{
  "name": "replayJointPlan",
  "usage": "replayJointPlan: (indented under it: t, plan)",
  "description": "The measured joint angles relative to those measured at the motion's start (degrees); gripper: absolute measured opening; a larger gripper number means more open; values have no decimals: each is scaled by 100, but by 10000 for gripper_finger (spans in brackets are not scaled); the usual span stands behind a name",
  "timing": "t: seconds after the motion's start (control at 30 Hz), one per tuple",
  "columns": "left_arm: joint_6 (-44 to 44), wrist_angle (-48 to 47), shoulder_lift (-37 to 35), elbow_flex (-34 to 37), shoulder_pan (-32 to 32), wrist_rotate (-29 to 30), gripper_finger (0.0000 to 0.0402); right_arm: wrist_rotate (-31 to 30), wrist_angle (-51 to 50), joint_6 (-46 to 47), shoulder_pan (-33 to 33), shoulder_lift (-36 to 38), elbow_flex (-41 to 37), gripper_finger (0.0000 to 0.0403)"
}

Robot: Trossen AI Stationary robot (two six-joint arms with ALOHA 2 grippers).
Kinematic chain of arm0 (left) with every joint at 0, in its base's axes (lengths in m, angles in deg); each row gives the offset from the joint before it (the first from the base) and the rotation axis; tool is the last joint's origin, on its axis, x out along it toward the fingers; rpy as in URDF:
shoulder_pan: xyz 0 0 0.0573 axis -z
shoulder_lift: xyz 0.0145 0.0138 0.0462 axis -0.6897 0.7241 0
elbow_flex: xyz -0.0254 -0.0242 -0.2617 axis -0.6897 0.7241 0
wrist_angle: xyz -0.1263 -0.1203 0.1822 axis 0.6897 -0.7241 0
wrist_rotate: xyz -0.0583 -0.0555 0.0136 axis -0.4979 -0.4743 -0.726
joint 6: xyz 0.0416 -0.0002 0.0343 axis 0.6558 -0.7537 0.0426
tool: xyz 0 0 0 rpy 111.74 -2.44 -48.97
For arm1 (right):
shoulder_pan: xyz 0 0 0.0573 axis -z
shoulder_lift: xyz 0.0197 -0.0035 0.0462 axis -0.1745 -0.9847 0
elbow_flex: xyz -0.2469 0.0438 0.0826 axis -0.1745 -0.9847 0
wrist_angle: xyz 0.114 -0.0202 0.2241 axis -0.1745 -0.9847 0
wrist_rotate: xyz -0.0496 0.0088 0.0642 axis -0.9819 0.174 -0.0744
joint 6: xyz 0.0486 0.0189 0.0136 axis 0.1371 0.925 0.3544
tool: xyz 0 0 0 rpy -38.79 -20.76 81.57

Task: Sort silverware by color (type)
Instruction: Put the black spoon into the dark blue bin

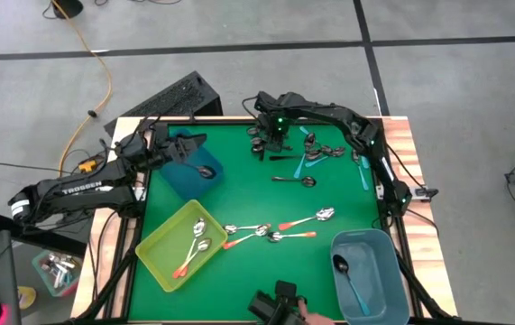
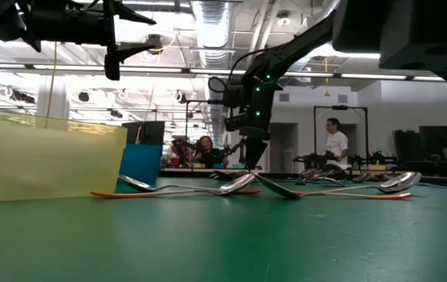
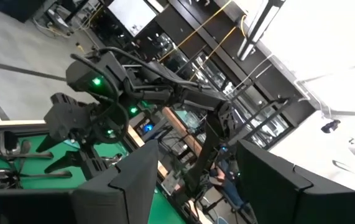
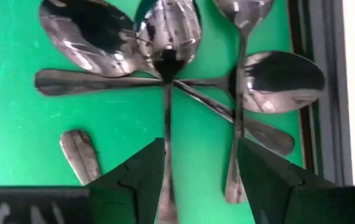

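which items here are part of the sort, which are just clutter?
Job:
- grey spoons under right gripper, fingers open
- orange-handled spoons mid-mat
- teal-handled spoons
- yellow bin, dark blue bin, light blue bin

Lying about:
- big black box
- yellow cable

3 plastic bins sit on the green worktop (image 1: 266, 203) — a yellow-green bin (image 1: 169, 255) near left, a teal bin (image 1: 178, 171) far left, a light-blue bin (image 1: 385, 271) near right. A big black box lies beyond the far edge.
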Motion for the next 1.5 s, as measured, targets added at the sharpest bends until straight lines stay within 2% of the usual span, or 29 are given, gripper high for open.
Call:
replayJointPlan:
  t: [0.5,0.63,0.8,1.0,1.13,1.3,1.5]
  plan:
    - [3,-6,59,-1,0,258,201,133,23,-120,-100,-66,19,210]
    - [451,-667,408,-443,-4,259,201,141,-373,-111,-77,256,220,210]
    - [1402,-1963,1369,-1510,-49,256,201,143,-791,66,-73,967,284,210]
    - [2527,-3261,2844,-2895,-303,-3,201,141,-995,625,-74,2179,286,210]
    - [3473,-3432,3794,-3650,-408,-275,201,139,-993,871,-121,2928,293,210]
    - [4942,-3642,4868,-4533,-458,-910,201,139,-1015,1213,-178,3661,295,210]
    - [5610,-4195,5983,-5644,-592,-804,201,129,-1117,1509,-286,4198,294,210]
